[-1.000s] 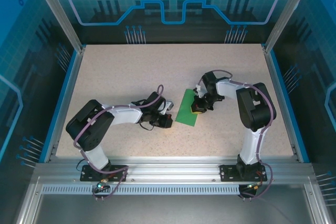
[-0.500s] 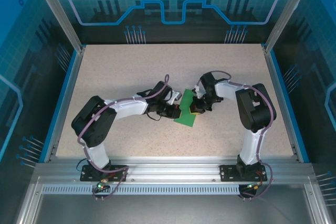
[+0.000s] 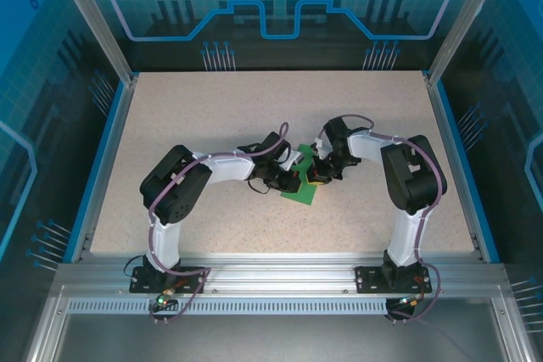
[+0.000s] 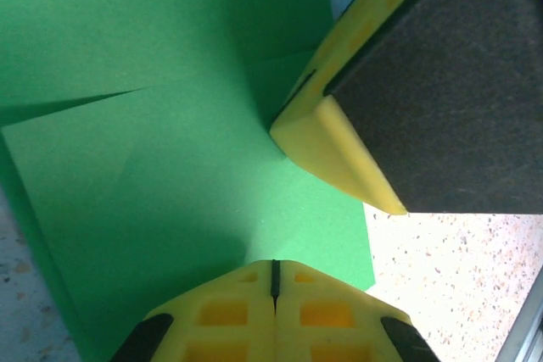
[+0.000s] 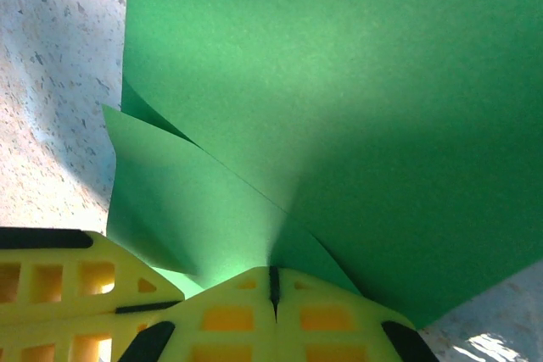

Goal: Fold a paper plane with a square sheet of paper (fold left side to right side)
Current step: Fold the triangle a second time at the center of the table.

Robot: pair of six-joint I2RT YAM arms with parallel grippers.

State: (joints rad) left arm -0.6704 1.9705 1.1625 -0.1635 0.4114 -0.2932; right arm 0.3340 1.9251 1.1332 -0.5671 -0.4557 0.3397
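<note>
Jaws on the left arm (image 3: pixel 227 165) are fully closed, their yellow fingertips (image 4: pixel 242 315) moving right over the left part of the green sheet (image 3: pixel 298 196). The green sheet is lying flat near the middle of the tabletop (image 3: pixel 204 116), between the two arms. It is folded into a narrow strip with loose flaps (image 5: pixel 182 201) layered on top. Jaws on the right arm (image 3: pixel 377 148) are likewise closed, pressing the green sheet just beside the left pair.

With both sets of tips crowding one small patch, I judge that they are risking a knock against each other. Either one sliding sideways could drag the thin paper, skewing the crease or wrinkling it. The flaps seem to be standing slightly proud at their edges, so a passing tip could catch one and tear or unfold it. If both sets of tips come up at once, the layers could spring open.

The long axis is running away from the arm bases, its far end leaning slightly right. Which end is pointed I cannot tell, as the arms are covering the middle.
</note>
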